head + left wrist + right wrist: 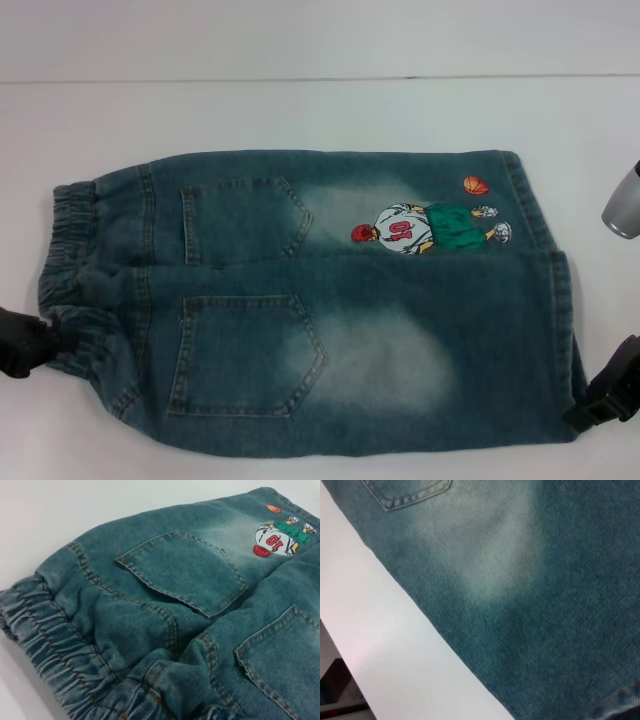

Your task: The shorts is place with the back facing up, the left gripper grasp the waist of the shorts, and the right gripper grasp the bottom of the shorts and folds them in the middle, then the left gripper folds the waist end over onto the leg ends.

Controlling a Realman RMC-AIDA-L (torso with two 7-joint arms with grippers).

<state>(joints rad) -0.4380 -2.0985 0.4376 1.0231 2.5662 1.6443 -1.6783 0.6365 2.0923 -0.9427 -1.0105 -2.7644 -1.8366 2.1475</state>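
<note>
The shorts (pixel 330 300) lie flat with the back up, showing two patch pockets and the embroidered basketball player (pixel 425 225). The ruched waist (pixel 70 260) is at the left and the leg ends (pixel 560 290) at the right. My left gripper (pixel 40 340) is at the waist's near corner, where the denim puckers. My right gripper (pixel 590 405) touches the near corner of the leg hem. The left wrist view looks closely at the waist (pixel 50 635) and a pocket (pixel 185 570). The right wrist view shows the shorts (pixel 545 580) lying short of the table edge.
The white table (pixel 300 110) carries the shorts. A silver cylindrical part (pixel 622 205) juts in at the right edge, beside the far leg hem. Past the table edge, the right wrist view shows a dark floor area (pixel 335 690).
</note>
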